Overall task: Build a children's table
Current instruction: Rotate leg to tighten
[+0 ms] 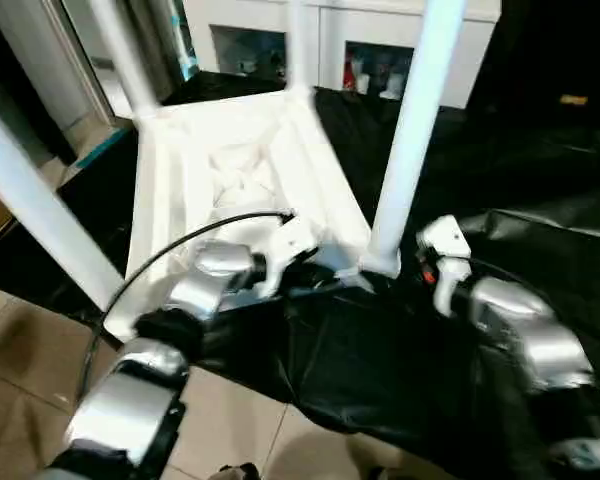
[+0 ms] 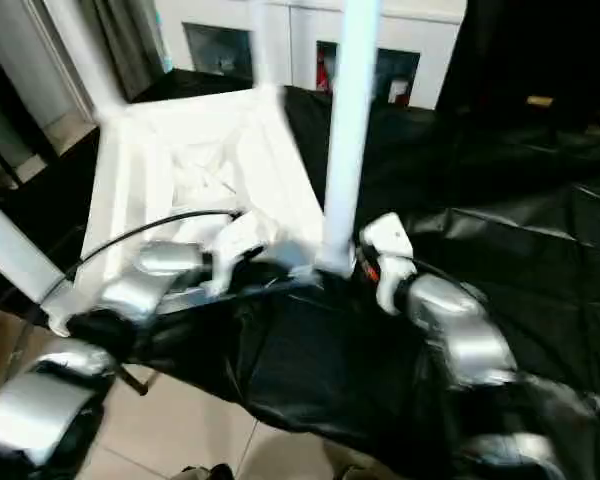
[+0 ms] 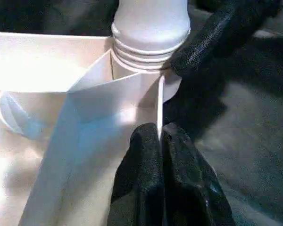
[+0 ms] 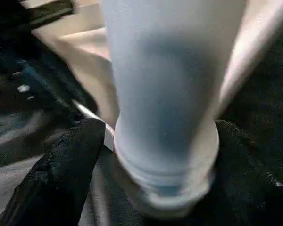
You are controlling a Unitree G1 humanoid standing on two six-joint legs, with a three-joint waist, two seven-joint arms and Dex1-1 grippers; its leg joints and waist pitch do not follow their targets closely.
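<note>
Black sheet point(image 1: 400, 370) covers the work surface; its near edge drops to tiled floor point(image 1: 240, 420). White cabinet point(image 1: 330, 40) stands behind. Table point(image 1: 240, 170) lies upside down on the sheet, ribbed underside up, its near-left corner about at the sheet edge. Legs stand up from the corners; the near-right leg point(image 1: 415, 120) sits in its corner socket point(image 3: 151, 52), threads showing at the joint. Open sheet to the right of that corner, tight on the left against the rim. My left gripper point(image 3: 162, 141) is clenched on the thin rim wall point(image 3: 159, 101) just below that socket. My right gripper point(image 4: 155, 141) has its fingers point(image 4: 66, 169) spread either side of the leg's base, not squeezing it.
</note>
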